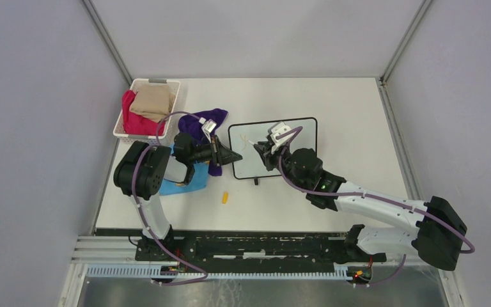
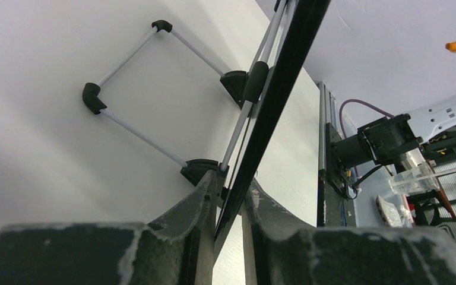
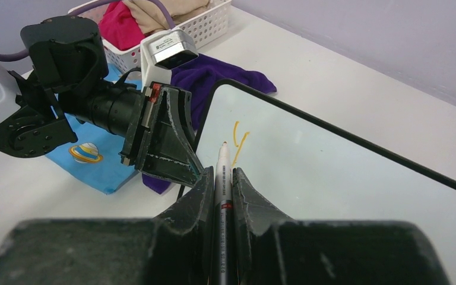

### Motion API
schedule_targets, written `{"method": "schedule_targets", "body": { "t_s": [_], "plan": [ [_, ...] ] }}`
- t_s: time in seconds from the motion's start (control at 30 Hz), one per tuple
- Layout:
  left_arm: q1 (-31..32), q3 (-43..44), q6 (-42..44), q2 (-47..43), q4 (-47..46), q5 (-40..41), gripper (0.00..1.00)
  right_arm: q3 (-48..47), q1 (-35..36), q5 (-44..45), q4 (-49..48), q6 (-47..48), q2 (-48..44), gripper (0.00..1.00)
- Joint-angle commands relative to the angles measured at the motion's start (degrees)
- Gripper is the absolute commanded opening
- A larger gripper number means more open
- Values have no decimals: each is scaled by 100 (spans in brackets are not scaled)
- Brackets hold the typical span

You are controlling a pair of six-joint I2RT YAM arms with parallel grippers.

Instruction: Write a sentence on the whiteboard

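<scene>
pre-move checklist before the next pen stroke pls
1. Board braced: left gripper fingers clamp the whiteboard frame edge: ok.
2. Marker gripped straight in the right gripper: ok.
3. Tip touching the board surface: cannot tell.
4. Sentence complete: only the first orange strokes, not ok.
5. Bare writing space right of the strokes: ok.

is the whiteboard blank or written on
Written on, barely: one small yellow-orange mark sits near the whiteboard edge that the left arm holds, just ahead of the marker tip; the rest looks bare.
</scene>
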State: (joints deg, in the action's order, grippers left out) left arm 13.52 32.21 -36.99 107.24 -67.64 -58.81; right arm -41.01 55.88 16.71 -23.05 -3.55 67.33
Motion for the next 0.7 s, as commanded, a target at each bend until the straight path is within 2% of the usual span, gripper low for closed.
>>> {"method": "schedule_targets", "body": {
  "t_s": [0.0,0.3,0.67],
  "plan": [
    [-7,5,406,-112,419,63,21,-33,27,120,-328,65,74,0],
    [2,29,491,-138,562,71,16,-399,26,777,-257,-3,651,0],
    [2,75,569,-161,710,69,15,-433,28,848,-525,-17,820,0]
  ]
}}
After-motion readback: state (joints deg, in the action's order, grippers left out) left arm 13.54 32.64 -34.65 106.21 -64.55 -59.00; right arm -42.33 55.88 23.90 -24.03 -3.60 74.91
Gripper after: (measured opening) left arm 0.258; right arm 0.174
